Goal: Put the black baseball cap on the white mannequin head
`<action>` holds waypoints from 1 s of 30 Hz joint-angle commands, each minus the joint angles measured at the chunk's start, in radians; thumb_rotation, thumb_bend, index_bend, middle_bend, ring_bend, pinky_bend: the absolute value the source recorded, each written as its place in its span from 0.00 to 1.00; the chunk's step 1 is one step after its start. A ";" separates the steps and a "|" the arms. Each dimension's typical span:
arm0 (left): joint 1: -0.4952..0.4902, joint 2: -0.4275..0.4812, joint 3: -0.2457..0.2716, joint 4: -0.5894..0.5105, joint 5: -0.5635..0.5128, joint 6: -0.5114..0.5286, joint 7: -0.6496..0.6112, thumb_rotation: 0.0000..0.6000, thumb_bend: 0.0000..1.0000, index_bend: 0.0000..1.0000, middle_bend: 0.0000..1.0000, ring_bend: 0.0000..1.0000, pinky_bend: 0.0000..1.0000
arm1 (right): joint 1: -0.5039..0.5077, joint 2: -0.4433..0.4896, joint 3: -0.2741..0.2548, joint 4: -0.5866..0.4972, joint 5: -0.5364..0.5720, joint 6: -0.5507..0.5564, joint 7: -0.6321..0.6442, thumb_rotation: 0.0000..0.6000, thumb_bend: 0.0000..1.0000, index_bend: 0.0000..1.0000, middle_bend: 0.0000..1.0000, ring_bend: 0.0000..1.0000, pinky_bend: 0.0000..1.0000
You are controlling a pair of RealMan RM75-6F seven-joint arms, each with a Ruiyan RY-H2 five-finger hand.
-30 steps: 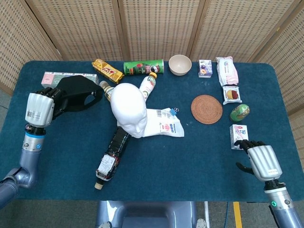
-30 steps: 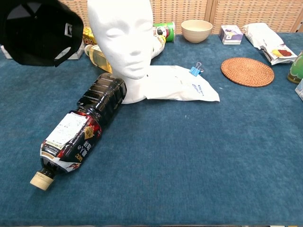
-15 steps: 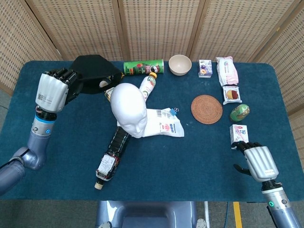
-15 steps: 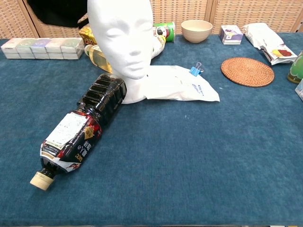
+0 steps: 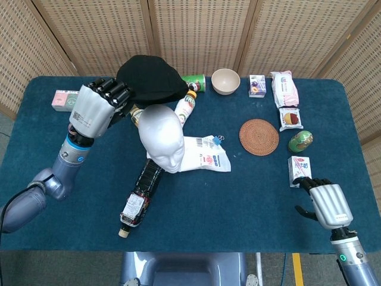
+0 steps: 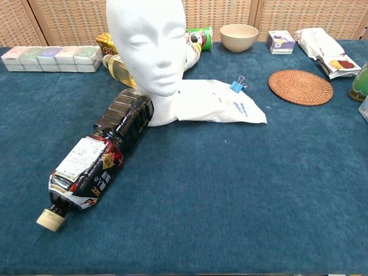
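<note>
My left hand (image 5: pixel 95 107) holds the black baseball cap (image 5: pixel 152 78) up in the air, just behind and left of the white mannequin head (image 5: pixel 162 136). In the head view the cap hangs above the back row of items, close to the crown of the head but apart from it. The mannequin head (image 6: pixel 146 43) stands upright in the chest view, where neither cap nor left hand shows. My right hand (image 5: pixel 326 202) hovers low at the front right, fingers slightly curled, holding nothing.
A dark bottle (image 5: pixel 140 195) lies in front of the head, and a white packet (image 5: pixel 205 154) lies to its right. Green can (image 5: pixel 195 80), bowl (image 5: pixel 225 80), snack boxes, a woven coaster (image 5: pixel 259 136) and a long pastel box (image 6: pixel 50 58) line the back and right.
My left hand has lifted the cap and carried it rightward, from the far left of the table to just behind the mannequin head. The cap has left the chest view. The right hand barely moved.
</note>
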 commanded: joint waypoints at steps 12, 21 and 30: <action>0.002 0.029 0.101 -0.055 0.098 0.036 0.061 1.00 0.46 0.89 0.65 0.60 0.80 | -0.005 0.004 -0.001 0.002 -0.006 0.009 0.010 1.00 0.15 0.36 0.46 0.52 0.51; 0.014 0.047 0.162 -0.101 0.181 0.079 0.106 1.00 0.46 0.89 0.65 0.60 0.80 | -0.006 0.003 -0.001 0.002 -0.005 0.008 0.010 1.00 0.15 0.36 0.46 0.52 0.51; 0.035 0.092 0.229 -0.182 0.267 0.080 0.190 1.00 0.46 0.89 0.65 0.60 0.79 | -0.003 -0.002 -0.001 0.009 -0.007 0.004 0.016 1.00 0.15 0.36 0.46 0.52 0.51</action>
